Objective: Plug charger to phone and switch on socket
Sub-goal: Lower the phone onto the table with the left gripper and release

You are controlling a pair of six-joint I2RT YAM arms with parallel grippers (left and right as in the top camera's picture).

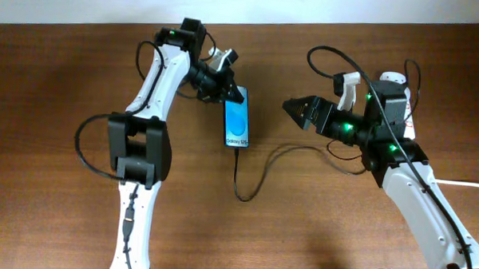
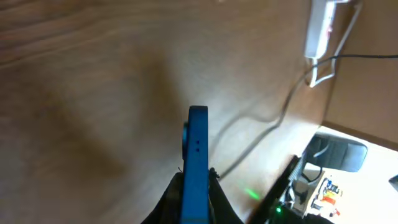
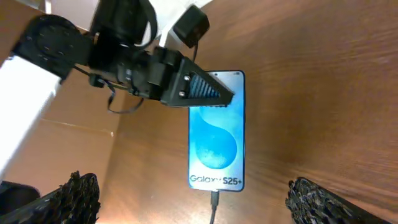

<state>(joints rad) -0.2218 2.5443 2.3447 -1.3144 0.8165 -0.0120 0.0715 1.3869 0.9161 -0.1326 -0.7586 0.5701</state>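
Note:
The phone [image 1: 237, 122] is held above the wooden table with its blue screen up, and it shows in the right wrist view [image 3: 216, 134]. My left gripper [image 1: 225, 86] is shut on the phone's far end; in the left wrist view the phone's blue edge [image 2: 198, 134] sits between the fingers [image 2: 196, 179]. The charger [image 1: 245, 191] is a thin black cable whose tip [image 3: 214, 200] sits in the phone's near end. My right gripper [image 1: 293, 109] is open and empty, right of the phone; its fingers [image 3: 194, 208] stand wide apart. The socket [image 2: 320, 28] is mostly hidden under my right arm in the overhead view [image 1: 393, 77].
The charger cable loops toward the front, then runs right under my right arm [image 1: 413, 188]. A thick white lead [image 1: 469, 184] leaves at the right edge. The table's far edge meets a pale wall [image 1: 68, 5].

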